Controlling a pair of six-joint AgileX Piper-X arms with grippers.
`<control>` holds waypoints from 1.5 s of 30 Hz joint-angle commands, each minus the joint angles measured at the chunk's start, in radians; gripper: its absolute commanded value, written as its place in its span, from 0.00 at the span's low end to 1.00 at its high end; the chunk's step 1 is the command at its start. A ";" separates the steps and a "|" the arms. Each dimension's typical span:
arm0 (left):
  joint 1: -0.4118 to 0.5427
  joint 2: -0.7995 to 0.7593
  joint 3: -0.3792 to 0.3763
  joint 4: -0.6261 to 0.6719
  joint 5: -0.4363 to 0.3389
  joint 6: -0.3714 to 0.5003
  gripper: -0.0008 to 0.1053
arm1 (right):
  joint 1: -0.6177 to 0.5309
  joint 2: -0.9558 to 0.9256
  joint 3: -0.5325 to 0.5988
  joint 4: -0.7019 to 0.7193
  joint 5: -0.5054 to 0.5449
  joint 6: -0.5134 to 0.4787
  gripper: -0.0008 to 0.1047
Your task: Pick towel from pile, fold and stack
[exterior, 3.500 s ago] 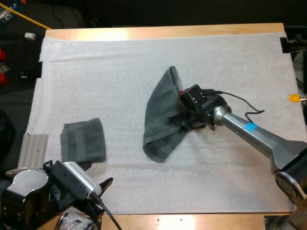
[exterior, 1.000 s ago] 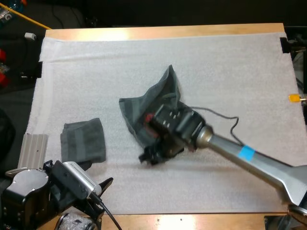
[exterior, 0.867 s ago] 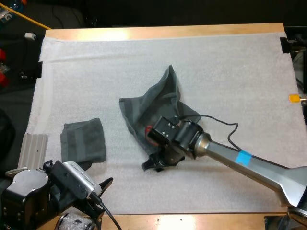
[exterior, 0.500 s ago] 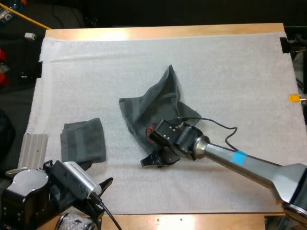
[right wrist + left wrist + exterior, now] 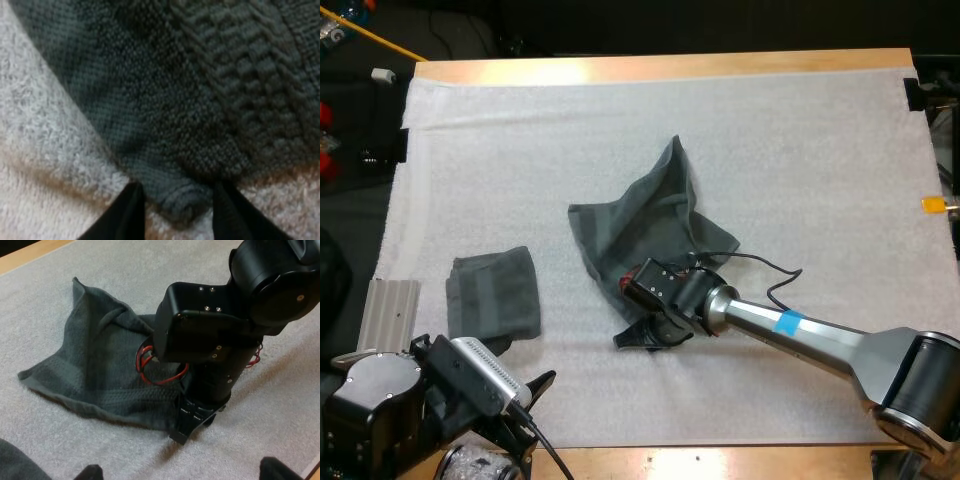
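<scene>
By the bench's (image 5: 670, 66) near-left corner my left pincer (image 5: 532, 410) hung open, the folded towel (image 5: 495, 295) just beyond. Farther in, my right pincer (image 5: 638, 338) stood open astride the crumpled towel's (image 5: 635, 225) near corner; folding seemed in hand, calling next for a pinch there.

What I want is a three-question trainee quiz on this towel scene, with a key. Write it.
1. True or false: the right gripper is at the near corner of the crumpled towel.
2. Pick one. The left gripper has its fingers: A) open, B) shut on a towel, C) shut on nothing.
3. Fill in: the folded towel lies on the white ___, apart from the crumpled one.
Key: 1 true; 2 A; 3 mat.
</scene>
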State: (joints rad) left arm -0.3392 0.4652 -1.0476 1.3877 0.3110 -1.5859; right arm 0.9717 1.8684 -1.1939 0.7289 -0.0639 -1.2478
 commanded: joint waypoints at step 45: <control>-0.162 0.202 0.156 -0.217 0.001 0.260 0.57 | -0.001 -0.643 0.295 0.509 0.328 -0.127 0.01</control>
State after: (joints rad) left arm -0.4926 0.6573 -0.8926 1.1904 0.3101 -1.3433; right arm 0.9717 1.2365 -0.9003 1.2409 0.2668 -1.3874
